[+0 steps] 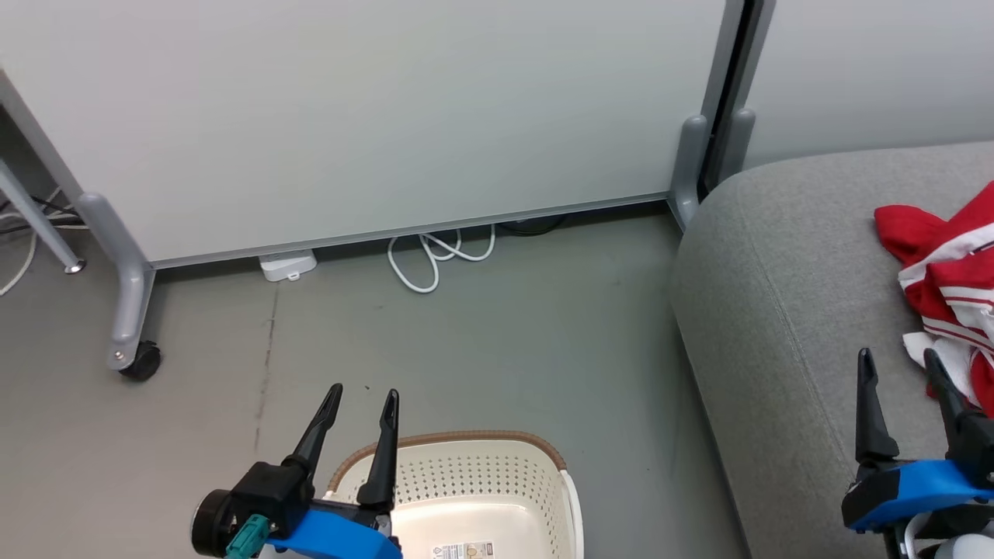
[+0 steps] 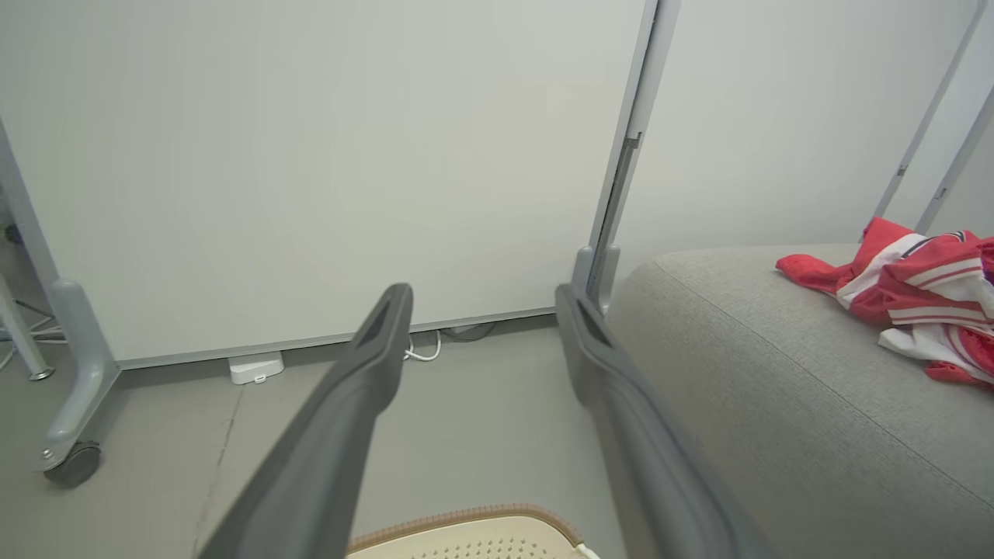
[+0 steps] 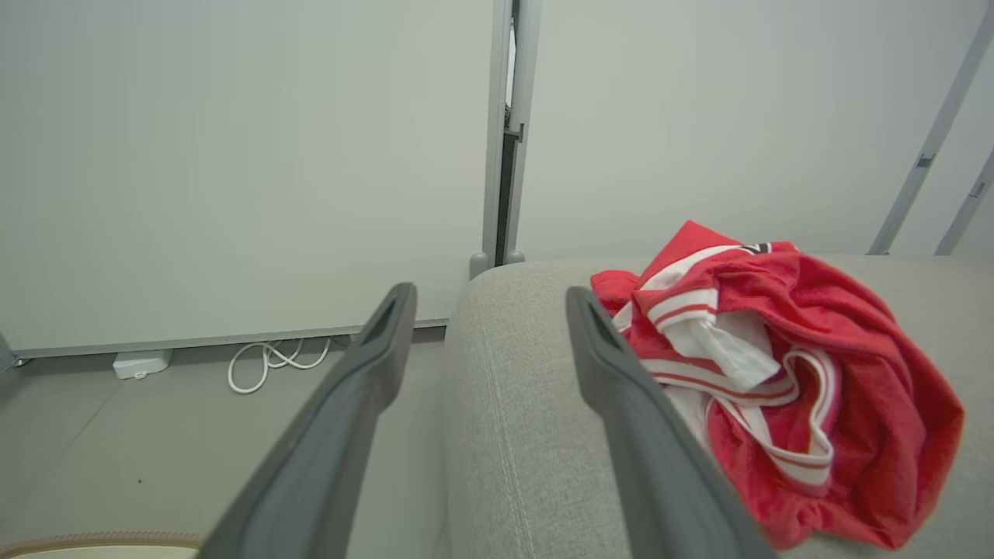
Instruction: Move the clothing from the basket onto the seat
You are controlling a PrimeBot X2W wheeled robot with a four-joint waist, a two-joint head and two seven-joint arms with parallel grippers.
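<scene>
The clothing (image 1: 951, 264) is heaped on the seat (image 1: 776, 310) at right; the basket (image 1: 466, 475), near left, is seen bare. Both arms' jaws are spread, empty. The transfer is judged done; only a retreat is called for.

You'll see the grey floor (image 1: 481, 341) carrying the basket (image 1: 466, 437) at the near edge, with the seat (image 1: 776, 295) standing to its right and a strip of bare floor between them. On the seat the clothing (image 1: 947, 264) lies in a crumpled red-and-white heap. Farther back, a looped white cable (image 1: 435, 260) and a small white box (image 1: 287, 265) lie on the floor, and a caster (image 1: 142, 361) stands at the left.
</scene>
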